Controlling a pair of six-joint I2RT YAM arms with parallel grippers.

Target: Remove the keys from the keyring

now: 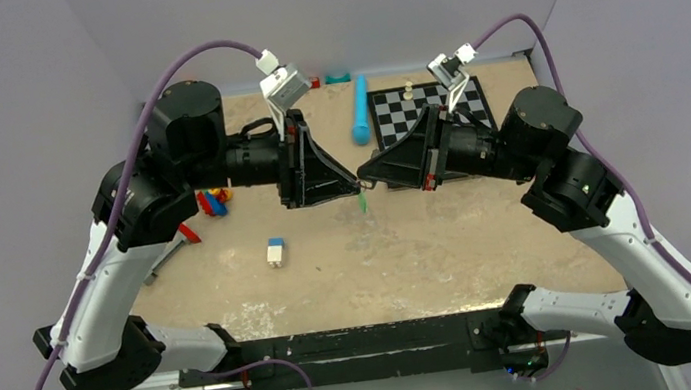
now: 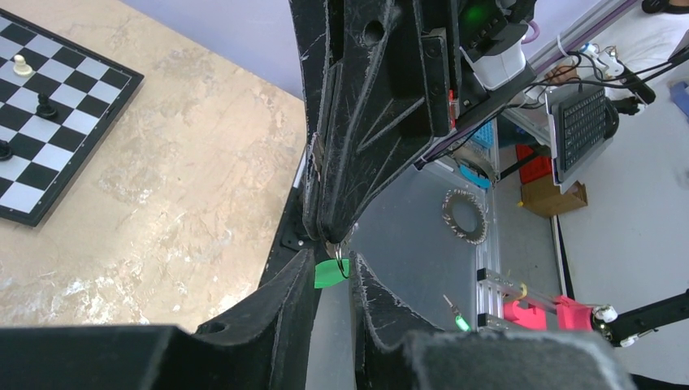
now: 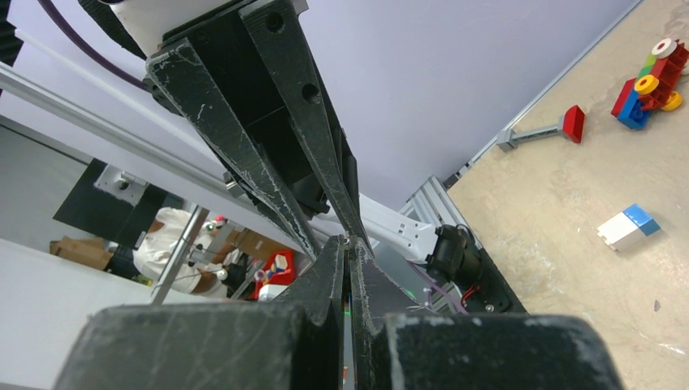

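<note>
Both grippers meet tip to tip in mid-air above the table's middle. My right gripper [image 1: 367, 182] is shut on a small silvery keyring [image 2: 339, 258] at its fingertips; in its own view the fingers [image 3: 348, 244] stand almost together. The keys, a bright green flat piece [image 2: 328, 273], hang from the ring and show as a green speck [image 1: 363, 202] from above. My left gripper [image 1: 352, 186] has its fingers a little apart on either side of the green piece [image 2: 333, 264]; whether they touch it is unclear.
A blue-topped white block [image 1: 275, 252] lies on the table to my right. Coloured toy bricks [image 1: 213, 201] and a red brick [image 1: 188, 232] lie under the right arm. A chessboard [image 1: 431, 108] and a blue cylinder [image 1: 360, 110] are at the back.
</note>
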